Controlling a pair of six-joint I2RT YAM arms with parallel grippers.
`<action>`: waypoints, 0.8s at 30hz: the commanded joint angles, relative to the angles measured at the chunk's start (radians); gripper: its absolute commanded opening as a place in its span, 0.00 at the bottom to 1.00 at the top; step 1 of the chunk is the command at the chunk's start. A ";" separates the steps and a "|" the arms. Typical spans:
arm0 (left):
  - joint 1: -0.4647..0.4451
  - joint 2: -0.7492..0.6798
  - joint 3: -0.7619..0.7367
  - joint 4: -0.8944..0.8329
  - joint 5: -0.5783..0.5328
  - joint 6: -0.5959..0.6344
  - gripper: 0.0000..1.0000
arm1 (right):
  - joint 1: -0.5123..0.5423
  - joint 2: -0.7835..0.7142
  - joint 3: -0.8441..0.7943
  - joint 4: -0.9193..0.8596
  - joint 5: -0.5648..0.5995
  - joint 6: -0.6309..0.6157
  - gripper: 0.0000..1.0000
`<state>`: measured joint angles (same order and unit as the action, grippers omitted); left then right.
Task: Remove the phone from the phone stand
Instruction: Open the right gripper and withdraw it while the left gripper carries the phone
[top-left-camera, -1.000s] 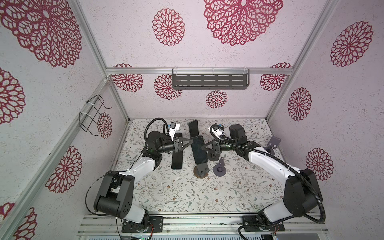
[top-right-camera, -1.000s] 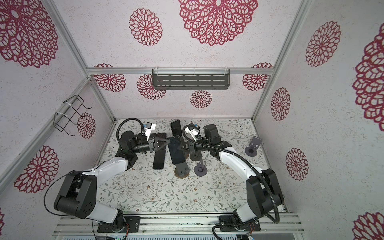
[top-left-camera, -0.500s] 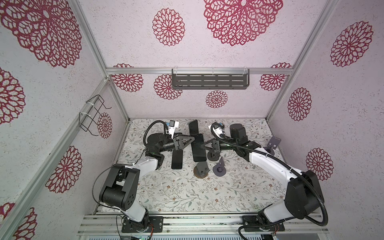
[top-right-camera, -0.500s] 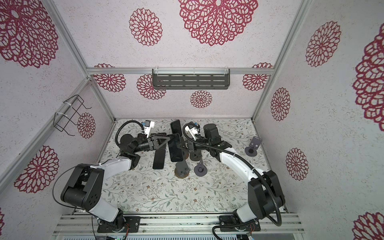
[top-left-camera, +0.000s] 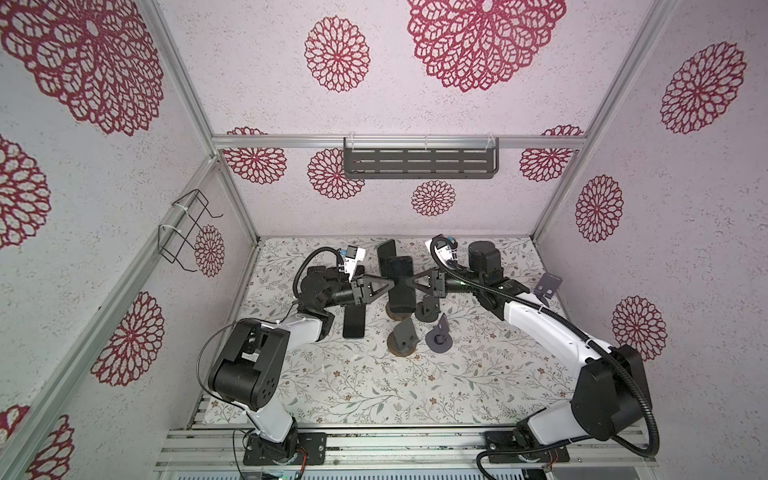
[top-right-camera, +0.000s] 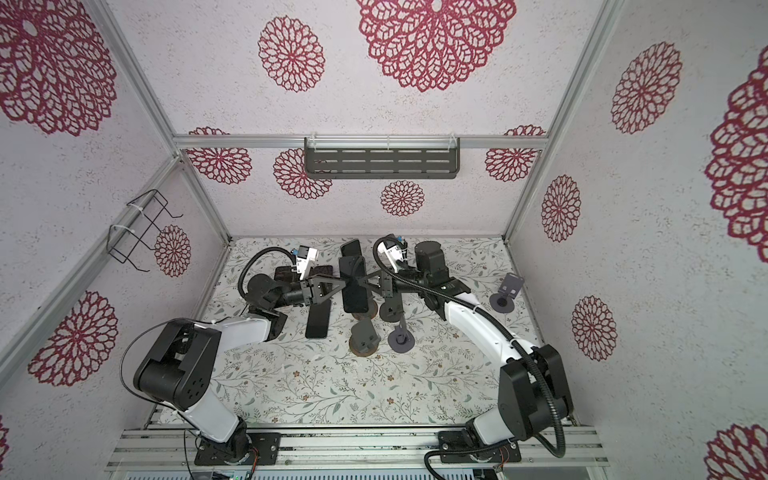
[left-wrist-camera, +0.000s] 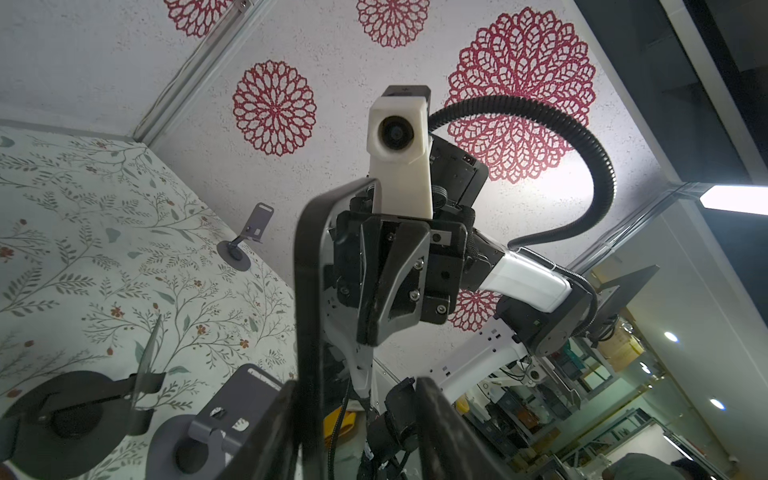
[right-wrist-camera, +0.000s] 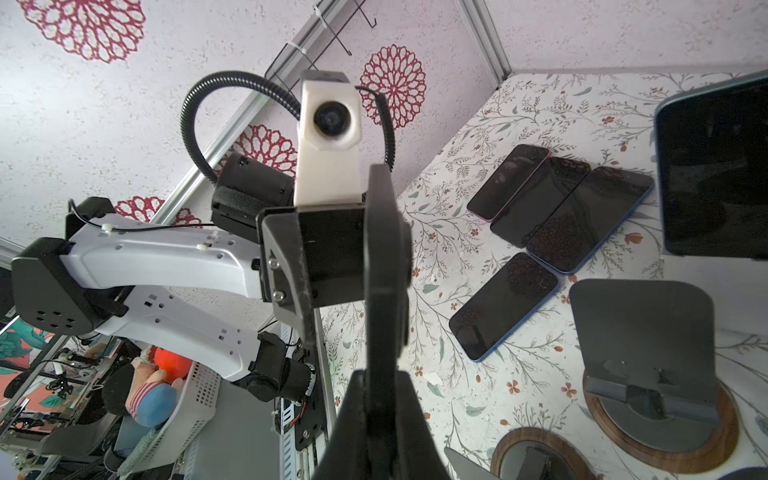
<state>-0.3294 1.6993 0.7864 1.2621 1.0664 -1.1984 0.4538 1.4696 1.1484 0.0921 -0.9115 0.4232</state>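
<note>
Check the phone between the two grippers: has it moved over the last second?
Yes. In a top view the phone has shifted up the picture, away from the empty wood-based stand in front of it, toward the back wall.

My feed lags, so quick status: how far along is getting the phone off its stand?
Done: the phone hangs in the air, and the wooden-based stands in the right wrist view are empty. In hand: the right gripper is shut on one edge; the left gripper is open around the opposite edge. Remaining: probably laying it on the table beside the flat phones.
</note>
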 joint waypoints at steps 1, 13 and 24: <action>-0.009 0.025 0.026 0.050 0.011 -0.025 0.41 | -0.006 -0.051 0.044 0.089 -0.019 0.023 0.00; -0.005 0.047 0.037 0.092 -0.007 -0.062 0.11 | -0.010 -0.043 0.035 0.088 -0.023 0.020 0.00; 0.033 0.023 0.053 0.000 -0.026 -0.049 0.00 | -0.040 -0.031 0.031 0.041 0.006 0.012 0.56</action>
<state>-0.3210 1.7309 0.8089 1.2846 1.0634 -1.2480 0.4320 1.4693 1.1484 0.1211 -0.9154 0.4454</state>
